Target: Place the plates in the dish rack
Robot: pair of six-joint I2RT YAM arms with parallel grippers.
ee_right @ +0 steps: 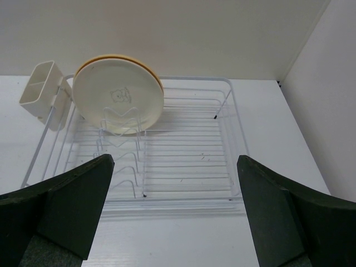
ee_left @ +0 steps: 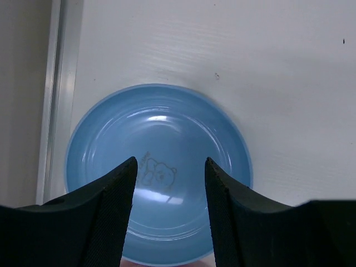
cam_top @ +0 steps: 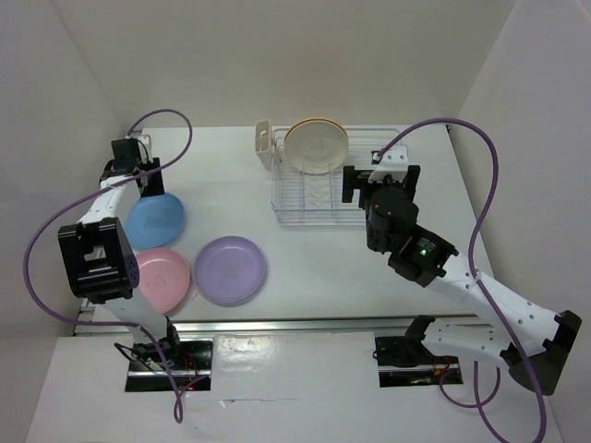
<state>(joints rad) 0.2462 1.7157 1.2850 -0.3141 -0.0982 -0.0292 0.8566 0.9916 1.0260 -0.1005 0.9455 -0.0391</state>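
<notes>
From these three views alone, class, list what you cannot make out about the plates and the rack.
Yellow-orange plate: right wrist view, only a rim sliver shows; the cream plate hides the rest.
Pink plate: top view, left edge under the left arm.
Light blue plate: left wrist view, near rim behind the left gripper.
Dish rack: right wrist view, near corners behind the right gripper.

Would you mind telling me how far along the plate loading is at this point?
Done: the cream plate and the yellow-orange plate behind it stand upright in the dish rack. In hand: the left gripper hangs open above the blue plate, not gripping it. Left: that one, the pink plate and the purple plate lie on the table. The right gripper is open and empty.
</notes>
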